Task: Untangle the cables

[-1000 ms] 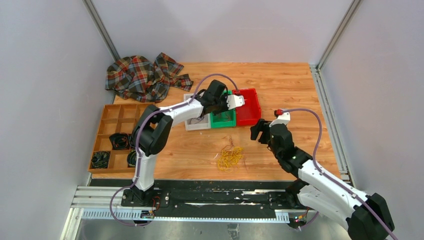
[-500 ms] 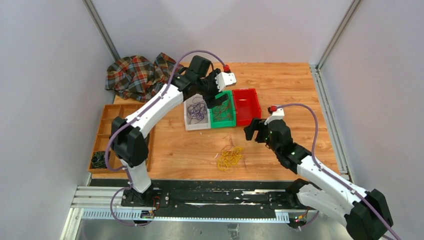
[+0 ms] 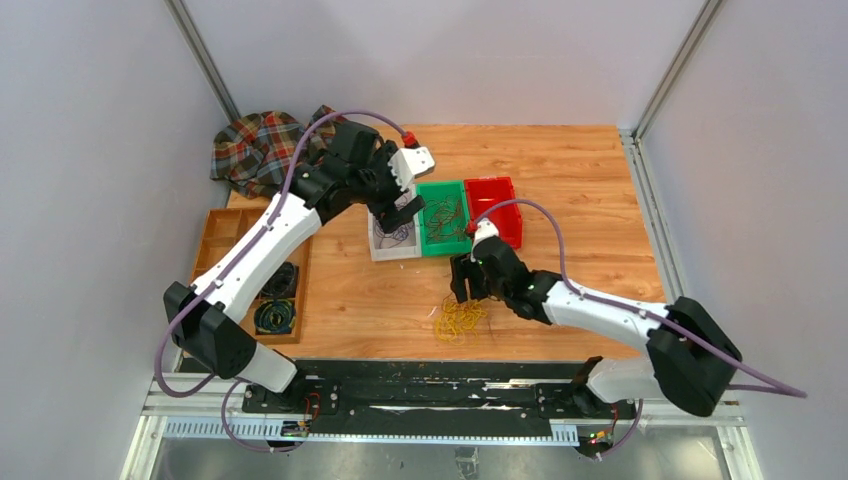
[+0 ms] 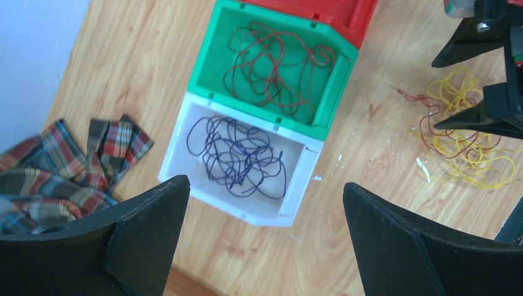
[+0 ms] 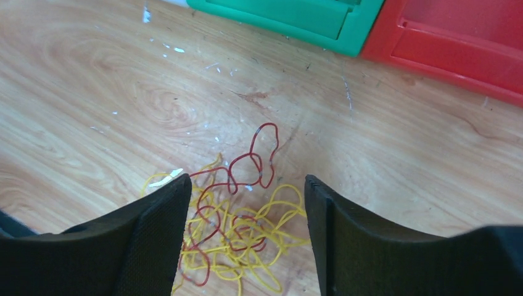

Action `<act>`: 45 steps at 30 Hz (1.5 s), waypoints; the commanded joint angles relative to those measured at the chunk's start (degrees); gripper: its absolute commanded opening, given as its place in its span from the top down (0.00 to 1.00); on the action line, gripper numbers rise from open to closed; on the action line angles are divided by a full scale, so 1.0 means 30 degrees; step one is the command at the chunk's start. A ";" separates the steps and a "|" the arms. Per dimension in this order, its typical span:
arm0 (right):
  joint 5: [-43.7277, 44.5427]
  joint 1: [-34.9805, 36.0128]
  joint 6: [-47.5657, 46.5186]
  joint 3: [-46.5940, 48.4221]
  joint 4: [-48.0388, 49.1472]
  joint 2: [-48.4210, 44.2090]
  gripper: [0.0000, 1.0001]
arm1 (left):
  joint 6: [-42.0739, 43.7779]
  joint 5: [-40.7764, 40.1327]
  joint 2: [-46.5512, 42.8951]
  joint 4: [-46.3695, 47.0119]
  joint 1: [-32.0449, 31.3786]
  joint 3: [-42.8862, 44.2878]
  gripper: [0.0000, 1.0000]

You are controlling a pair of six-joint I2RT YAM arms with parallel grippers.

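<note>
Lying on the wooden table (image 3: 580, 170), near its front edge, as one loose heap of cables (image 3: 460, 316): yellow-orange loops mixed with a few red-brown ones, one red-brown loop sticking out towards the bins. Resting in the white bin (image 3: 392, 255): purple strands (image 4: 237, 157), loosely coiled. Just beside, in the green bin (image 3: 445, 250) that touches the white one: red-brown strands (image 4: 277, 68). Next in the row, the red bin (image 3: 510, 225). Hanging directly over the heap: the right gripper (image 5: 245, 185), pincer open, fingers pointing down on both sides of the tangle and holding nothing; cannot tell if the tips touch the wires. Raised above the white bin: the left gripper (image 4: 264, 188), pincer wide open and empty as well. Farther out, a plaid cloth (image 3: 265, 150) crumpled at the far left corner, and a wooden tray (image 3: 225, 230) with compartments along the left edge of the table.
</note>
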 commanded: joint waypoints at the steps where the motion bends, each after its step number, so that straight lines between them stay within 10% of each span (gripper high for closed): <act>1: 0.1270 0.0388 -0.0997 0.1214 -0.0863 0.1773 0.38 | -0.0768 -0.0723 -0.0788 0.0187 0.0614 -0.0449 0.02; 9: 0.1565 0.0377 -0.1784 0.2385 -0.0817 0.1785 0.99 | -0.1113 -0.0881 -0.2057 0.0333 0.0789 -0.1028 0.02; 24: -0.0757 0.0389 -0.0458 0.2278 0.1804 -0.4531 0.99 | -0.2670 0.6745 -0.5733 0.0289 0.0619 -0.4014 0.03; 45: -0.1950 0.0410 0.2640 0.2751 0.2461 -0.7409 0.99 | -0.5968 0.4572 -0.2274 0.3835 -0.3499 -0.3831 0.48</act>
